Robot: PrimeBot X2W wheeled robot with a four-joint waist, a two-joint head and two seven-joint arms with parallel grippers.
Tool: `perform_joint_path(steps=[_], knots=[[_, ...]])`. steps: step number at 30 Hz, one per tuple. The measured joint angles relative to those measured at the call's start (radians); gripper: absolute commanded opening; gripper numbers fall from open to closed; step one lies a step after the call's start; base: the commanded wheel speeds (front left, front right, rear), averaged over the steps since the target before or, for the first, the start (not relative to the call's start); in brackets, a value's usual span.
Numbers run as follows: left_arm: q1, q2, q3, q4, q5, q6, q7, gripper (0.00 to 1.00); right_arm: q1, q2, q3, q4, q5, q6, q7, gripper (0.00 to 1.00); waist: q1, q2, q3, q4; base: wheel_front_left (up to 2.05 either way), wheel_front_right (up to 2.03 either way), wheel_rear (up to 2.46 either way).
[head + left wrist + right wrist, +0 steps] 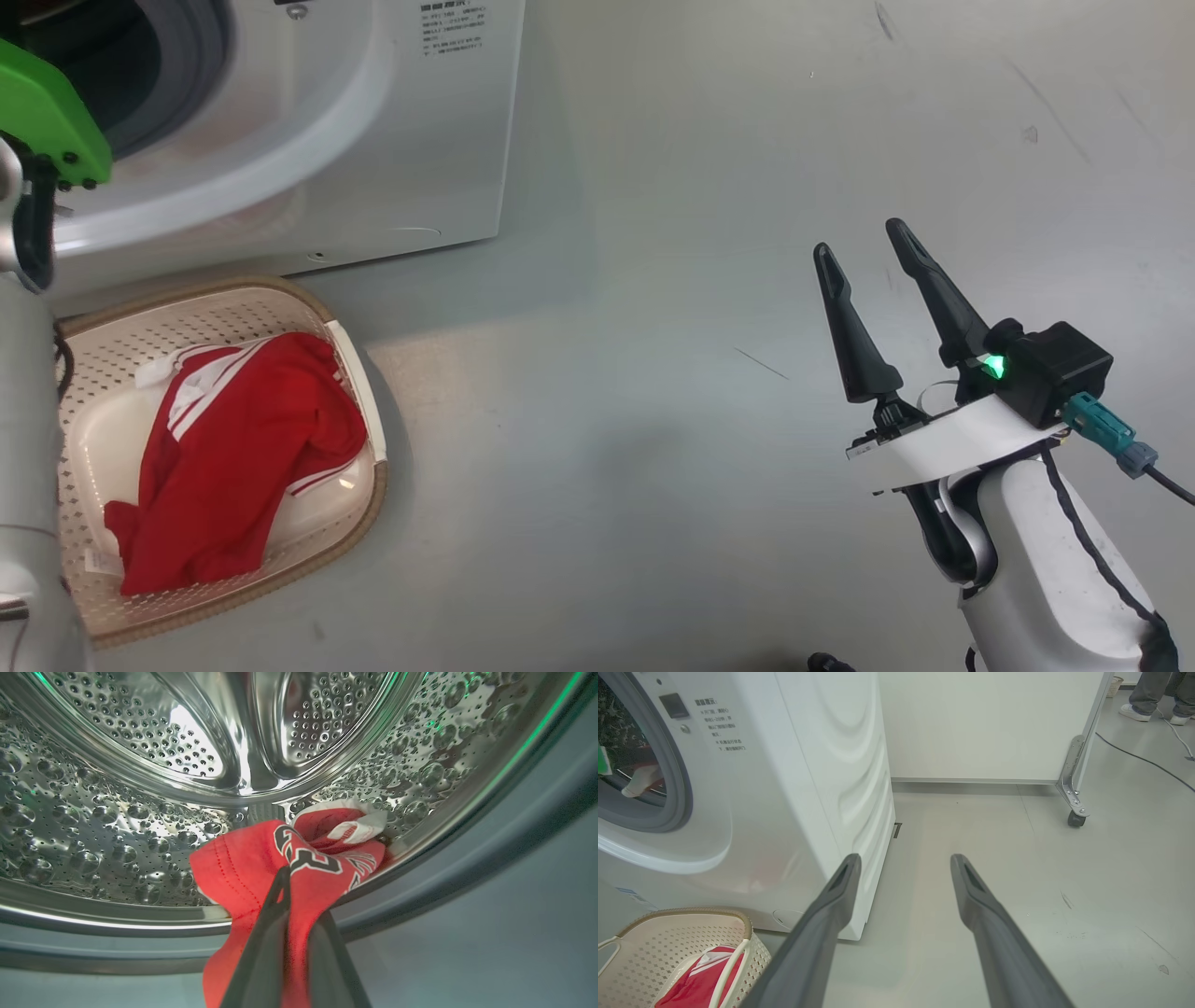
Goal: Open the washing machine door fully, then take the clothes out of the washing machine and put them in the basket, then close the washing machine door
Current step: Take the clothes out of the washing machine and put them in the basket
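Evidently the left gripper was clamped on a red garment at the drum lip for extraction. Right gripper hung spread wide, clear of the basket.

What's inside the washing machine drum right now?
One red garment with white trim lies at the drum's front lip, the left gripper shut on it. Around it, dimpled steel wall. Anything beneath the garment is covered by it.
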Motion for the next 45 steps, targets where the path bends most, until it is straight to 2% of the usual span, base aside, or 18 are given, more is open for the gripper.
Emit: perform_joint_path(steps=[11, 20, 26, 38, 45], knots=[[0.116, -0.062, -0.001, 0.035, -0.034, -0.029, -0.164, 0.00, 0.010, -0.027, -0.035, 0.020, -0.008, 0.000, 0.000, 1.00, 0.0000, 0.0000, -0.099, 0.051, 0.00, 0.00, 0.00], [0.228, -0.095, -0.039, 0.040, -0.026, -0.043, -0.299, 0.00, 0.062, -0.045, -0.060, 0.038, -0.009, 0.000, 0.000, 1.00, 0.0000, 0.0000, -0.185, 0.118, 0.00, 0.00, 0.00], [0.302, -0.114, -0.062, 0.032, -0.026, -0.051, -0.313, 0.00, 0.088, -0.046, -0.062, 0.044, -0.009, 0.000, 0.000, 1.00, 0.0000, 0.0000, -0.244, 0.166, 0.00, 0.00, 0.00], [0.434, -0.134, -0.091, -0.068, -0.015, -0.053, -0.322, 0.00, 0.161, -0.044, -0.080, 0.059, -0.008, 0.000, 0.000, 1.00, 0.0000, 0.0000, -0.361, 0.253, 0.00, 0.00, 0.00], [0.490, -0.142, -0.083, -0.224, 0.002, -0.056, -0.322, 0.00, 0.183, -0.044, -0.078, 0.059, -0.008, 0.000, 0.000, 1.00, 0.0000, 0.0000, -0.411, 0.302, 0.00, 0.00, 0.00]])
